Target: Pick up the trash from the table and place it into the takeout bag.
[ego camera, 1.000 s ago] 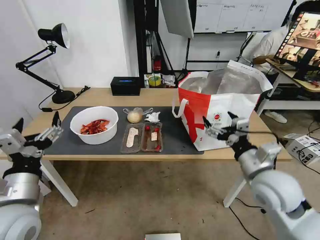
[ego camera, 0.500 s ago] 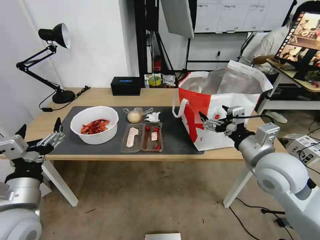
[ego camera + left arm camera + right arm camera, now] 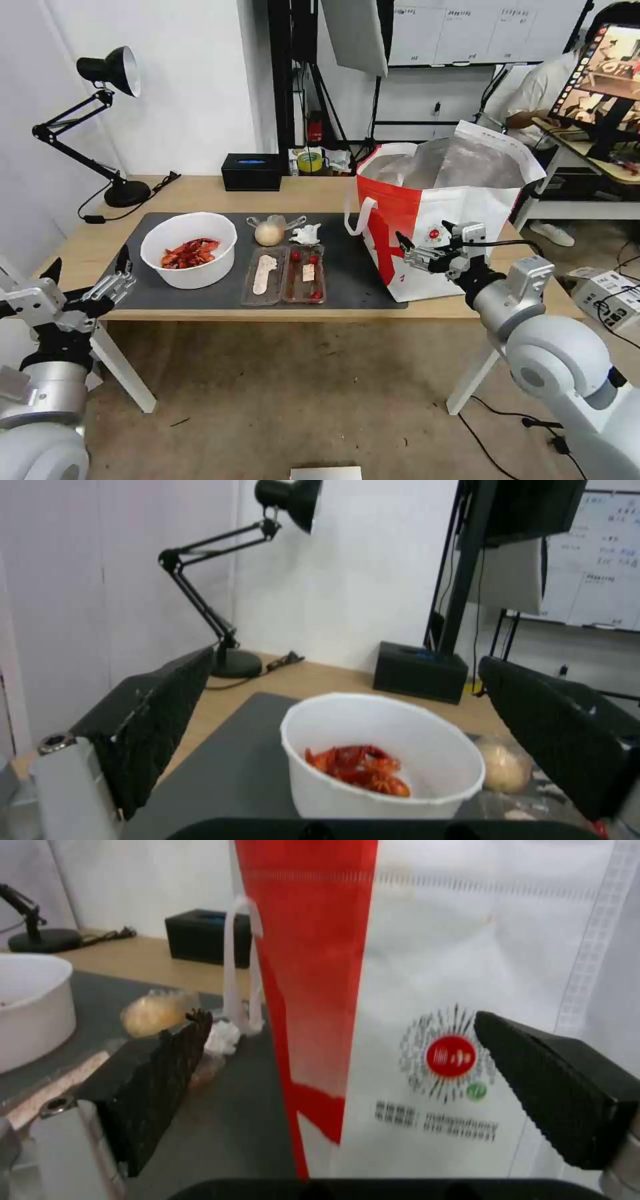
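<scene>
On the long light-wood desk (image 3: pixel 200 193), a dark grey mat (image 3: pixel 347 267) carries the white round bowl of red crayfish shells (image 3: pixel 189 250), the clear two-part plastic tray with scraps (image 3: pixel 284 274), the crumpled white tissue (image 3: pixel 305 234) and the clear bag with a yellowish lump (image 3: pixel 269 233). The large boxy white-and-red fabric takeout bag (image 3: pixel 467 200) stands at the mat's right end. The left gripper (image 3: pixel 87 280) hovers off the desk's left front corner, facing the bowl, jaws apart and empty. The right gripper (image 3: pixel 423 243) hangs before the bag's front face near its round logo, jaws apart and empty.
</scene>
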`<state>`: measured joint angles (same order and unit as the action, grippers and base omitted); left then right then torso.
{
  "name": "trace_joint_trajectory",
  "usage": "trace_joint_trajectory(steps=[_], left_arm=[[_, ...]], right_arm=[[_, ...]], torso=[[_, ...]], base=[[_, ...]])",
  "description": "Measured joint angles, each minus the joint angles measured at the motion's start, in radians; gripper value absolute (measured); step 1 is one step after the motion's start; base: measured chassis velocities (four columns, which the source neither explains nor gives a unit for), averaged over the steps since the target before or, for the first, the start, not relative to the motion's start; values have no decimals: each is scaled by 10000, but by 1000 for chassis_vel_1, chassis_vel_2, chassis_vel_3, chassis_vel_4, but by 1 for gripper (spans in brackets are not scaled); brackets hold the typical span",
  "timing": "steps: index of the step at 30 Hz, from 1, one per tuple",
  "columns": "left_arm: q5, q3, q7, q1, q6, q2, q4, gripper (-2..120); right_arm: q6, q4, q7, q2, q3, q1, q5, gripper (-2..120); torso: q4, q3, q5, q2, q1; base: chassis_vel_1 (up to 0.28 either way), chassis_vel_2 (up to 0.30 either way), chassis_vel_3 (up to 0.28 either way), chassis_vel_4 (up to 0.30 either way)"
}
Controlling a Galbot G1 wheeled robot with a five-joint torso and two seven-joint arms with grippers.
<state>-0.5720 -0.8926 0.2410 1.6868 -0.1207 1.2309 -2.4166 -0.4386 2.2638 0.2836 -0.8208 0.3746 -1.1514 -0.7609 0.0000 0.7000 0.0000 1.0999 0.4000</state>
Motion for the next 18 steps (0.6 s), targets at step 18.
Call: trace_joint_trajectory(steps=[18], left_arm=[[1615, 1024, -1079, 668, 824, 747, 1083, 100]], right_arm=[[970, -468, -559, -1283, 69, -1917, 1741, 100]], torso=[[0, -1, 0, 1, -1]], base=[[0, 0, 0, 0]])
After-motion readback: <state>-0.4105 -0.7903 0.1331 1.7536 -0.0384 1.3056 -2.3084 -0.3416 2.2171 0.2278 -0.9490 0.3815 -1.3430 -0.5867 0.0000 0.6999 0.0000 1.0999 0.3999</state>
